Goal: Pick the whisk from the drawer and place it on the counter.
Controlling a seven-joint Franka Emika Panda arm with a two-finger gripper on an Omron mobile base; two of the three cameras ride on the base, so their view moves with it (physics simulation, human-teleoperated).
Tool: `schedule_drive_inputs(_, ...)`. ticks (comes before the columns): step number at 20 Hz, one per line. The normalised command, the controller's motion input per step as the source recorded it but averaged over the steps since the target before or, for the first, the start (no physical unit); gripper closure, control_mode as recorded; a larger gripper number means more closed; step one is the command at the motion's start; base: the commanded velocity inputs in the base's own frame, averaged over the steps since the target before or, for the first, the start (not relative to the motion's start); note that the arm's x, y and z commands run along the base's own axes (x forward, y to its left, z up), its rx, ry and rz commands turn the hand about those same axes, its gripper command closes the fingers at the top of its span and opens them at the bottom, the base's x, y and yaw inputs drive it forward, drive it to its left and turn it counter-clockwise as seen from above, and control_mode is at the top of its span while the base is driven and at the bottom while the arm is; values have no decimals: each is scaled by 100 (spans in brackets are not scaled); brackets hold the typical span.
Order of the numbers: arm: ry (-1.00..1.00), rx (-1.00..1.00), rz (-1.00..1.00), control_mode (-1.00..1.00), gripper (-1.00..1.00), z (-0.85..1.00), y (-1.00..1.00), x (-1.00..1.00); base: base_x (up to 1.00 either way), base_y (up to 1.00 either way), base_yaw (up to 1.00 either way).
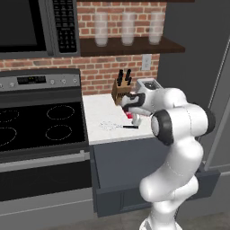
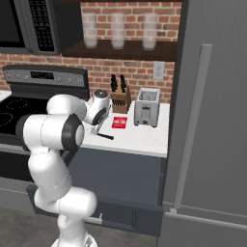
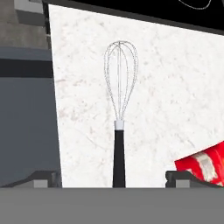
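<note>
The whisk (image 3: 119, 109) is lying flat on the white counter (image 3: 175, 96), near its front edge above the open drawer (image 1: 134, 166), with the gripper (image 3: 113, 178) hovering over the black handle, fingers standing wide apart and gripping nothing. A red packet (image 3: 205, 162) is sitting just beside it. The whisk looks light, its wire loops springy and easily bent; the slim, stiff handle is judged the safer hold.

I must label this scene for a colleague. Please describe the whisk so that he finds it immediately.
Start at the black stove; the white counter lies to its right. Near the counter's front edge lies the whisk, flat. Thin wire loops and a slim black handle distinguish it from the knife block behind.
</note>
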Motion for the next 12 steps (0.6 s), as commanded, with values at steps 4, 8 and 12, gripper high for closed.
schedule_drive_inputs(4,-23,0,0,-100,-100,68,0,-100,0,0,0)
schedule_drive_inputs(8,-28,0,0,-100,-100,89,0,-100,0,0,0)
schedule_drive_inputs(12,-26,0,0,-100,-100,96,0,-89,0,0,0)
